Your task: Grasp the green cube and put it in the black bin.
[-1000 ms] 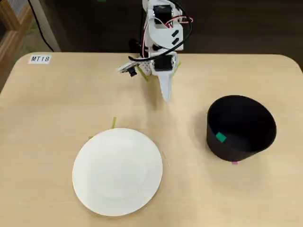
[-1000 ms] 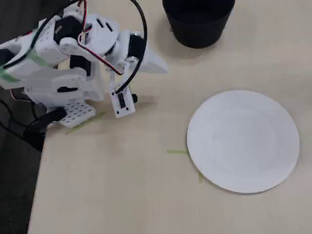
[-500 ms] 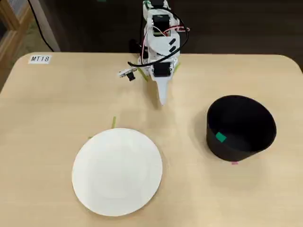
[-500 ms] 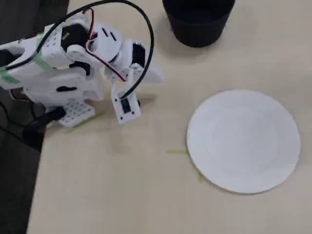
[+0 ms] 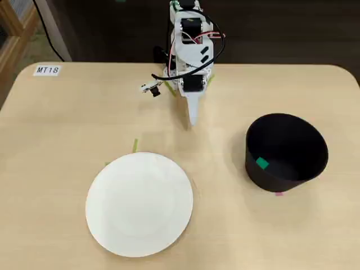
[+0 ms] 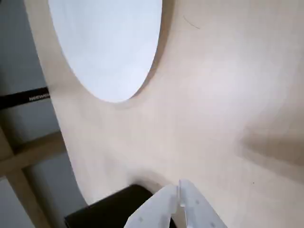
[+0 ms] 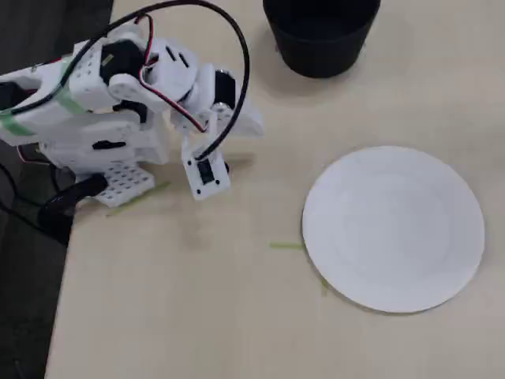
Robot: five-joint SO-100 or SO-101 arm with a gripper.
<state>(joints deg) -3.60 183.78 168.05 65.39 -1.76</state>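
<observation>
One green cube (image 5: 262, 163) lies inside the black bin (image 5: 287, 152), well apart from the empty end effector (image 5: 192, 121). Fingers pressed together, it should stay at rest, clear of the bin's rim.

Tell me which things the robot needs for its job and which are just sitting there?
For the job:
green cube, already inside the bin
black bin
gripper, shut and empty

Just sitting there:
white plate
green tape strips
MT18 label
</observation>
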